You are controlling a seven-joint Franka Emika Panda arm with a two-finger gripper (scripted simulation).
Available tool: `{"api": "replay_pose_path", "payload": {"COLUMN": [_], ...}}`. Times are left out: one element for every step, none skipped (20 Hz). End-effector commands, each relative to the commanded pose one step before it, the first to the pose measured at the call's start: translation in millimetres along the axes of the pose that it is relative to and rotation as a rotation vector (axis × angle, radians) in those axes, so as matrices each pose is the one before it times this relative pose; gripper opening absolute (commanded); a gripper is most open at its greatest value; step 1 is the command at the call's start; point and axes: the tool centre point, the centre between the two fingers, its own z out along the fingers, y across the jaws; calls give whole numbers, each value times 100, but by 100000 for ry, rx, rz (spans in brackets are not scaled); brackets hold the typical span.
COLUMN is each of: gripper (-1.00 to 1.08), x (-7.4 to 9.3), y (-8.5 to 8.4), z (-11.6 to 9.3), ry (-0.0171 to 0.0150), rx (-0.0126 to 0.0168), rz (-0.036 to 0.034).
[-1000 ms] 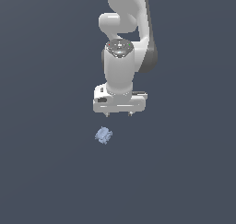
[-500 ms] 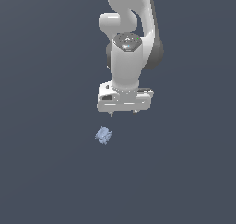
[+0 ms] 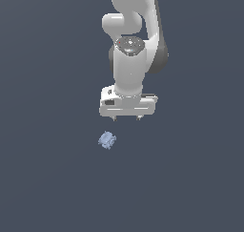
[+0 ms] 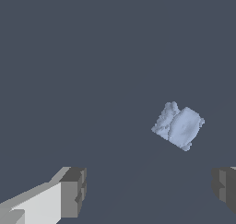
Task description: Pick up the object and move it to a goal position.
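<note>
Exterior view first: the pale blue lumpy object (image 3: 107,140) lies alone on the dark grey floor (image 3: 47,178), to the exterior view's left of and nearer than the white gripper (image 3: 127,118), which hangs above the surface on the Panda arm (image 3: 129,68), clear of the object. No goal marker shows in either view, so where the thing must end up cannot be read from these pictures.

The main risk, as I judge it, is misalignment. The object sits off the line between the fingertips, so a straight descent from this pose would probably bring the fingers down beside it, or one fingertip onto its edge, nudging or flipping it away. It is tiny against the gripper and knobbly, so even a centred closure may bear on a protruding knob instead of a flat face, and the piece could squirt out sideways or twist as the jaws meet. A descent that stops too high would close on nothing; one that goes too low would press the fingertips into the floor.

Wrist view, left to right: one finger (image 4: 73,192) shows with its dark pad, then bare floor, then the object (image 4: 178,126) lying beyond the gap and nearer the second finger (image 4: 225,186) at the frame's edge. The jaws stand wide apart, far wider than the object, and they hold and touch nothing.
</note>
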Motion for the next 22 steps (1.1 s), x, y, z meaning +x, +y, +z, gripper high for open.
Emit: {"api": "replay_pose_path", "payload": {"gripper": [100,100,100,100,100,100,100,100,100,100,100,100,100,100,100,100,100,100,100,100,100,100], "x": [134,91,105,119,134,151,169,189,210,233,242,235,227,217,205,192,178,162,146,128,110,91], "y": [540,274,306,336,371,407,441,475,509,542,540,504,467,431,394,359,323,287,253,217,184,150], "z": [599,310,347,383,423,463,503,544,585,627,627,588,548,509,469,429,388,348,307,267,226,185], "ry": [-373,-164,-182,-199,-218,-236,-251,-265,-278,-287,-276,-247,-220,-194,-170,-148,-127,-108,-91,-76,-62,-49], "rx": [158,84,84,80,74,64,49,30,7,-22,-51,-74,-91,-103,-110,-113,-112,-108,-101,-92,-81,-69], "rz": [3204,1736,1943,2141,2354,2569,2780,2994,3208,3420,3405,3179,2953,2729,2505,2284,2062,1841,1624,1403,1188,970]}}
